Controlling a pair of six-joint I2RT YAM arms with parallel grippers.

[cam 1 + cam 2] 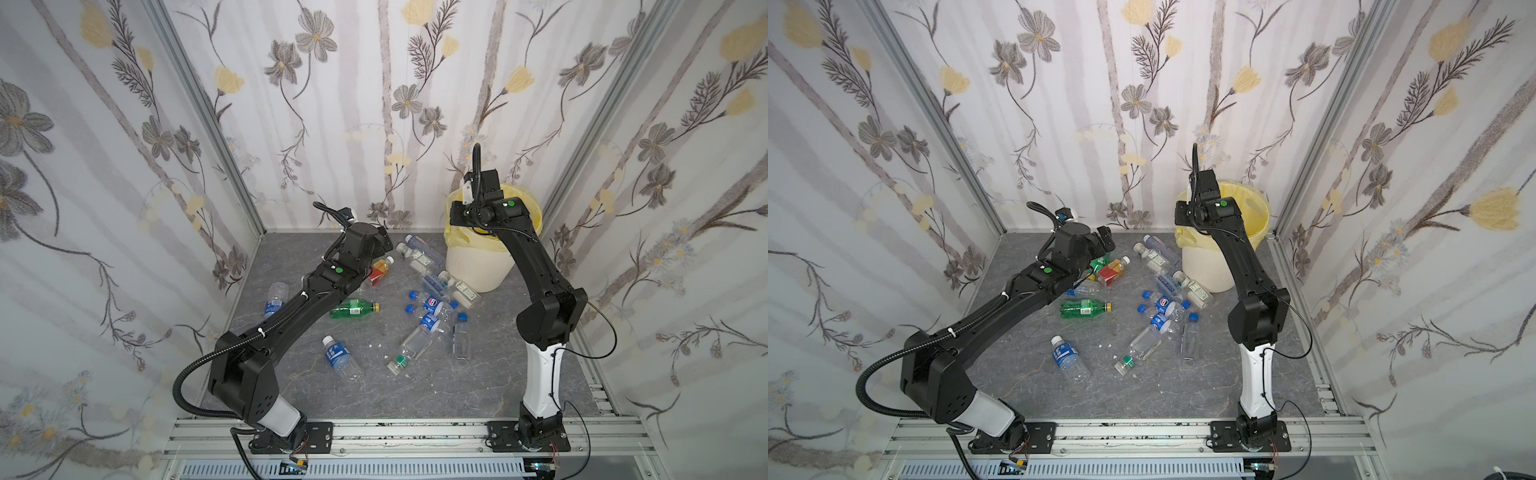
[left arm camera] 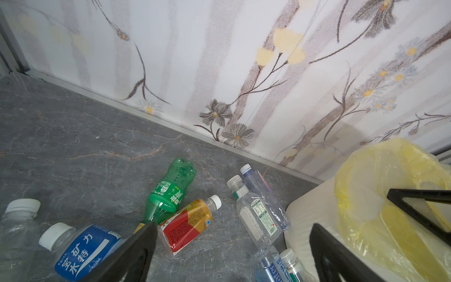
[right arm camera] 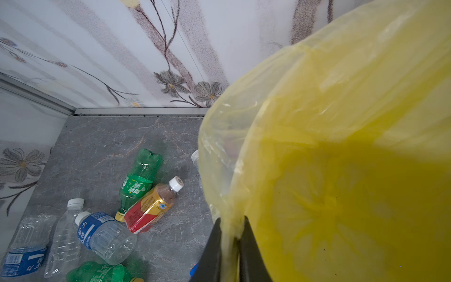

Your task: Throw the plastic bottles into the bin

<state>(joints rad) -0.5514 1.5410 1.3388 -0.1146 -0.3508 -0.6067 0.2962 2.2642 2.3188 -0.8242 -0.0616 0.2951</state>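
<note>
Floral walls [image 1: 374, 104] enclose the grey marbled surface [image 1: 291, 386]. The bin [image 1: 473, 270] stands at its far right corner, lined with a yellow bag [image 3: 341, 171]. The right pincer [image 3: 230, 232] is clamped on the bag's rim, possibly the bin's edge too. The left pincer [image 2: 233, 228] hangs spread apart over the plastic bottles [image 1: 415, 343], scattered on the surface beside the bin.

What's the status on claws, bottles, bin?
Left claw open above orange-red bottle. Right claw shut on yellow liner at bin rim. Bottles on floor, none held. Right arm crosses bin mouth.
</note>
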